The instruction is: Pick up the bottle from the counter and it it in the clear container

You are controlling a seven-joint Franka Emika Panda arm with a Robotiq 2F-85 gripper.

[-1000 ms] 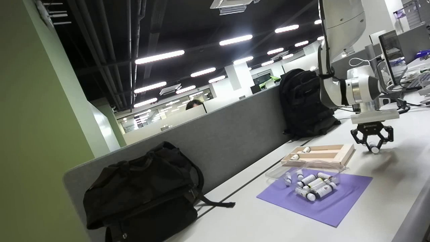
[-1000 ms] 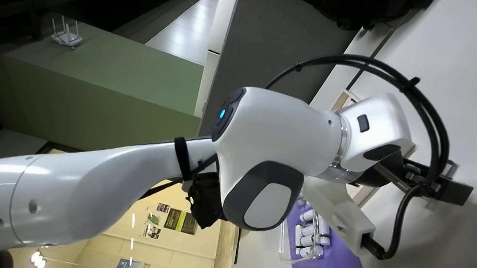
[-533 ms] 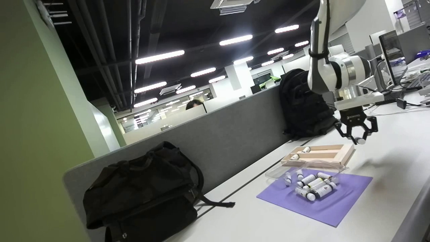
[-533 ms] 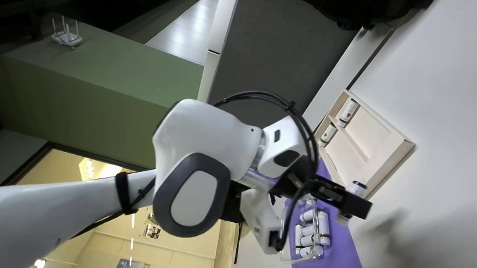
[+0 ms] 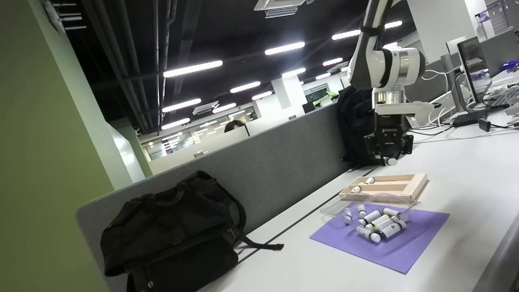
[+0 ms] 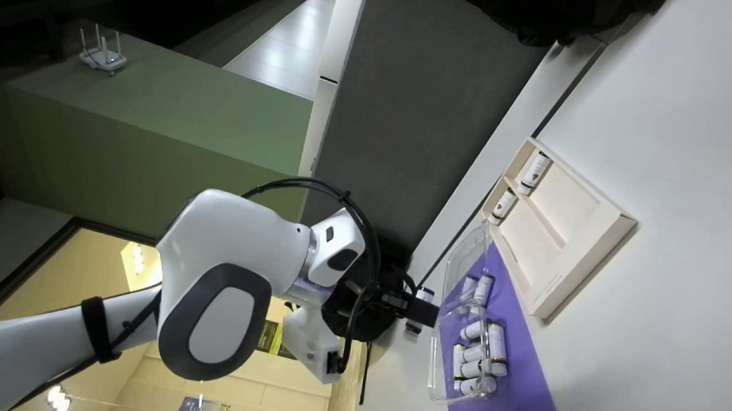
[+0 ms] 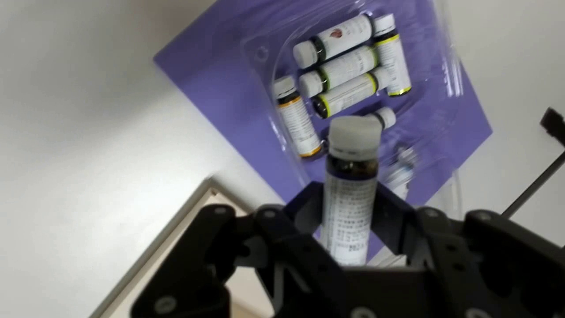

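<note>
My gripper (image 7: 348, 207) is shut on a bottle (image 7: 353, 176) with a white cap and white label; its fingers press both sides. In both exterior views the gripper (image 5: 387, 156) (image 6: 414, 307) is raised above the pale counter (image 5: 466, 243), with the bottle's end (image 5: 391, 162) (image 6: 424, 295) showing at its fingertips. The clear container (image 6: 433, 368) lies on the purple mat with several similar bottles in it. In the wrist view the held bottle covers part of the container (image 7: 451, 75). The container's lid (image 6: 464, 256) seems folded open on the tray side.
A wooden tray (image 6: 591, 270) with two bottles in its compartments stands beside the purple mat (image 5: 413, 247). A grey partition (image 5: 284, 154) edges the counter. Black backpacks (image 5: 170, 231) (image 5: 357, 117) stand against it. A dark strap (image 7: 536, 181) lies beyond the mat.
The gripper has carried the bottle up off the counter beyond the tray, leftward in an exterior view. It has also turned. The bottle stays held; tray and container have not moved.
</note>
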